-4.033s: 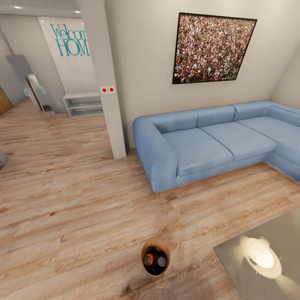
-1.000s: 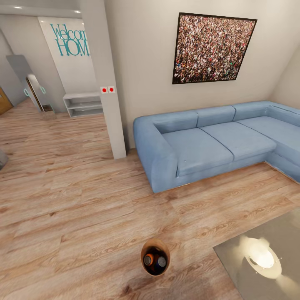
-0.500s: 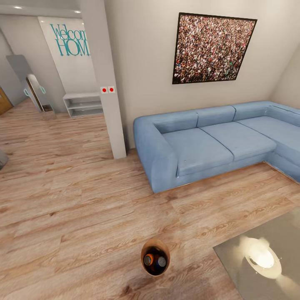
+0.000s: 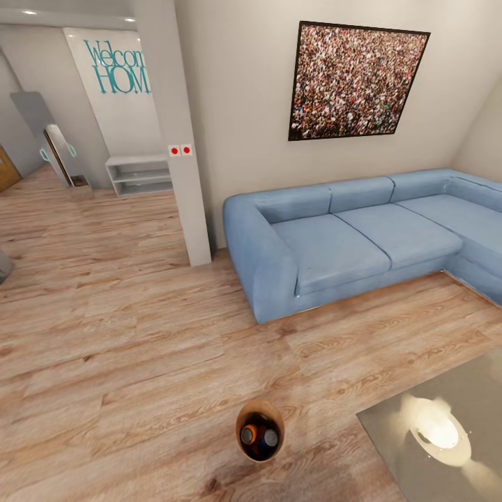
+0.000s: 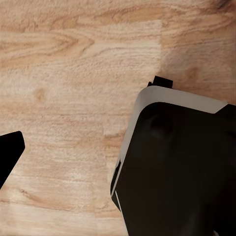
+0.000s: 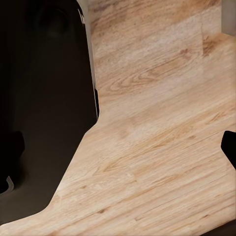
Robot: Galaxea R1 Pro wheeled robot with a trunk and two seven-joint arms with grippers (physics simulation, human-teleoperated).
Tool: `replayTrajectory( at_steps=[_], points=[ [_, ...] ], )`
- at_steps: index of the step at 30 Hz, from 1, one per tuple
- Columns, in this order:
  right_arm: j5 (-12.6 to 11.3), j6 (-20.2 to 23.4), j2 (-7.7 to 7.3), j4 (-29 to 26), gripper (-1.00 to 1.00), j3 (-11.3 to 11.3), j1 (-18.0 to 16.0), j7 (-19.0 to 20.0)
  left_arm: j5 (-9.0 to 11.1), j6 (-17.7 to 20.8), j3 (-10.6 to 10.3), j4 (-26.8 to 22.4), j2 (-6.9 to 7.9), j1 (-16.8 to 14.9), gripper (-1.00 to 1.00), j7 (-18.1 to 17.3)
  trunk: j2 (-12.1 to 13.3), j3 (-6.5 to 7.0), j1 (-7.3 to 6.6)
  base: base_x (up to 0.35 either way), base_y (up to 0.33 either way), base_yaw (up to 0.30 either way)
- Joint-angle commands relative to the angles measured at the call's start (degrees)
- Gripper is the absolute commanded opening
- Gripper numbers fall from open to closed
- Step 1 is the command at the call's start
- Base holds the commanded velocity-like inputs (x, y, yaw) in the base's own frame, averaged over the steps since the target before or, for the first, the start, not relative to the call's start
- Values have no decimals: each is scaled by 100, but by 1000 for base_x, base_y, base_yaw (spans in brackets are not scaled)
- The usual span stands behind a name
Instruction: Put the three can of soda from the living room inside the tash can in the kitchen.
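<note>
Head view shows us the bin (image 4: pixel 259 430) on the floor (image 4: pixel 139 348), cans (image 4: pixel 259 437) inside. Both our tools are open and empty; carrying it carelessly could spill them.

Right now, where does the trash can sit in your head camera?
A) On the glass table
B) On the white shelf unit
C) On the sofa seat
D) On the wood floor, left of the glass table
D: the tash can stands on the wood floor, left of the glass table, with can tops visible inside.
</note>
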Motion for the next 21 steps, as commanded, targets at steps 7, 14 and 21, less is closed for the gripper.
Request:
replayTrajectory(
  at_steps=[7,14,21],
  points=[
    [0,-2,0,0,100,0,0,-2,2,0,0,-1,0,0,100,0,0,0,0,0,0,0],
    [0,-2,0,0,100,0,0,1,3,0,0,-1,0,0,100,0,0,0,0,0,0,0],
    [0,0,0,0,100,0,0,0,1,0,0,0,0,0,100,0,0,0,0,0,0,0]
  ],
)
